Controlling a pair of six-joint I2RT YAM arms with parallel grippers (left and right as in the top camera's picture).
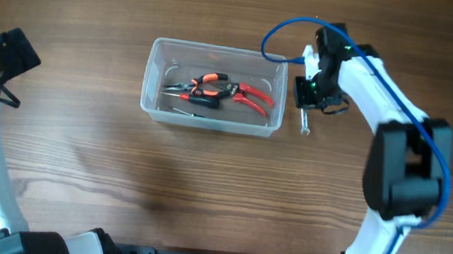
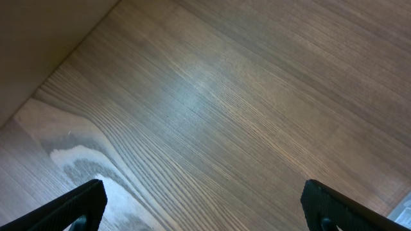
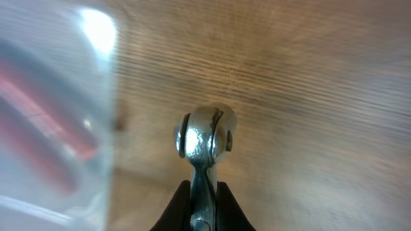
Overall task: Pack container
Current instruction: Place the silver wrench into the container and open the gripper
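Container [image 1: 151, 84]: clear plastic tub, upright on the bench [image 1: 116, 191], slightly left of centre in the overhead view, long side running left to right. Contents: a pair of pliers [image 1: 199, 90] with orange-and-black handles lying on the floor of the tub, and red-handled cutters [image 1: 253, 96] just beside them towards the right end; the two look to be touching or overlapping near the middle. Right gripper [image 1: 307, 92]: just outside the tub's right end wall, close to the middle of that wall, pointing down. Its jaws are clamped on a slim silver metal tool [image 3: 205, 138]. In the right wrist view the tool's rounded head sticks out past the black fingers [image 3: 176, 208] above bare wood, and the tub wall shows as a blur on the left with red shapes behind it. In the overhead view the tool's lower end shows below the gripper; cannot tell whether it touches the bench. Left gripper [image 2: 204, 206]: well apart from the tub, at the far left edge of the bench, jaws wide apart with only wood grain between them, holding nothing.
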